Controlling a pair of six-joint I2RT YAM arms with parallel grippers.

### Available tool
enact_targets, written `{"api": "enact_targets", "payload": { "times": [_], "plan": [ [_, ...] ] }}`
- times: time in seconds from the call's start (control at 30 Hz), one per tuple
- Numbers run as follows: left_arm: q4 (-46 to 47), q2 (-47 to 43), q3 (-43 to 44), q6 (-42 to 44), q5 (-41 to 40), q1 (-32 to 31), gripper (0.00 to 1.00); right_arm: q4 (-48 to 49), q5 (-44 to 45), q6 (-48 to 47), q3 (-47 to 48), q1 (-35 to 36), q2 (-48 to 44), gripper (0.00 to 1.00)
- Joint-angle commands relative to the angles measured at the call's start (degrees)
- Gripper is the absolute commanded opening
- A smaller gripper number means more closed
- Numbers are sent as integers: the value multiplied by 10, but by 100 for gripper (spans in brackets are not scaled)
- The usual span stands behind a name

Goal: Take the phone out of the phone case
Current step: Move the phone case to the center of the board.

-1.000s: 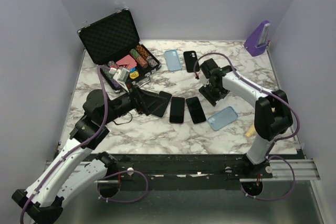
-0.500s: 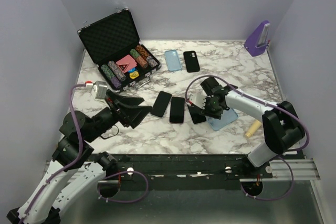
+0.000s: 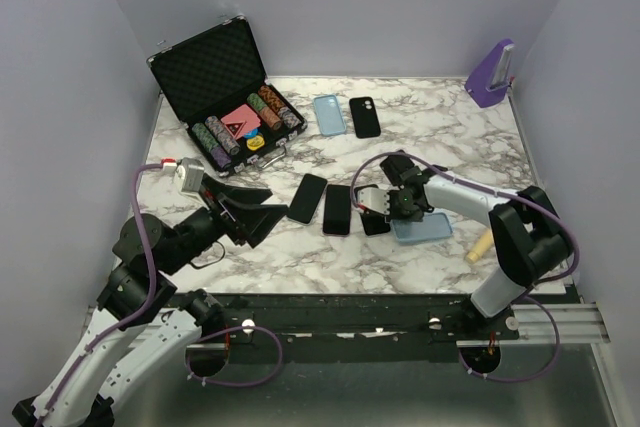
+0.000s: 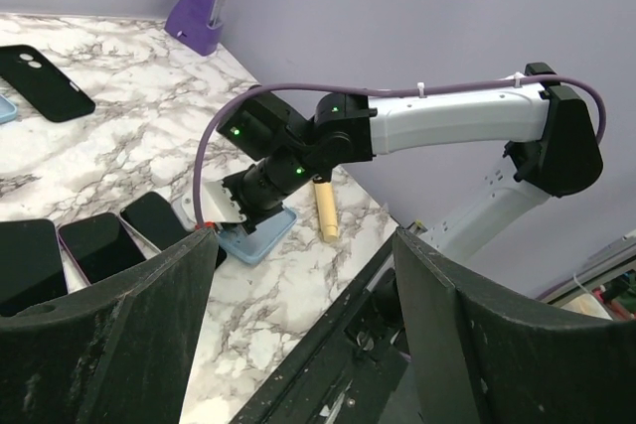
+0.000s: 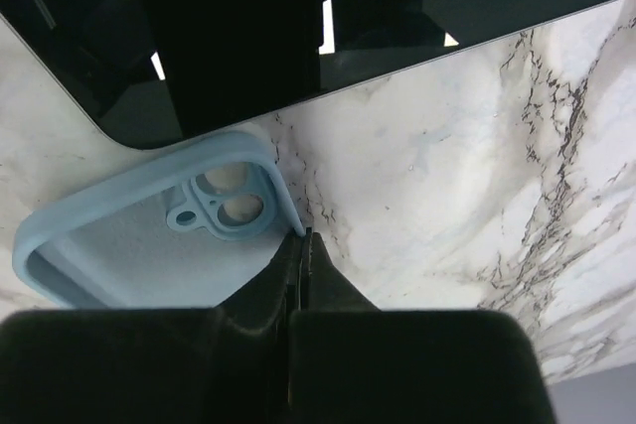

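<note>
A white marble-veined desk (image 3: 450,137) sits boxed in by plain lavender walls (image 3: 380,7). Far to the left of the light-blue phone case (image 3: 428,230) and toward the back, a black poker-chip case (image 3: 225,92) stands open with its rows of chips showing. Nearer the front on that same side, the left claw (image 4: 306,245) hangs wide with nothing between its fingers. Three dark phones (image 3: 337,209) lie in a row just left of the light-blue phone case, and the rightmost phone (image 5: 248,17) lies right against its rim. The case lies open side up, its inner floor and camera cutout in plain sight. The right claw (image 5: 303,237) is pressed closed, its tips at the case's rim beside the cutout; the rim is caught between them. Behind the case lie a pale-blue cover (image 3: 329,114) and a black cover (image 3: 365,117). Just right of it rests a wooden peg (image 3: 481,245), and a purple metronome (image 3: 490,74) stands far back to the right.
</note>
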Motion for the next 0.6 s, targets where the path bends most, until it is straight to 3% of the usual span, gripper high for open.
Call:
{"api": "enact_targets", "payload": {
  "times": [0.0, 0.33, 0.47, 0.57],
  "plan": [
    [-15, -12, 3, 15, -21, -1, 80, 31, 20, -39, -19, -13, 4, 0],
    [-6, 8, 11, 7, -15, -3, 80, 56, 103, -26, -54, -61, -124, 0],
    [-1, 21, 14, 4, -13, -5, 80, 96, 67, 89, 3, -111, -108, 1],
    [-2, 30, 15, 2, -14, -4, 80, 96, 40, 200, 107, -148, -35, 1]
  ]
}}
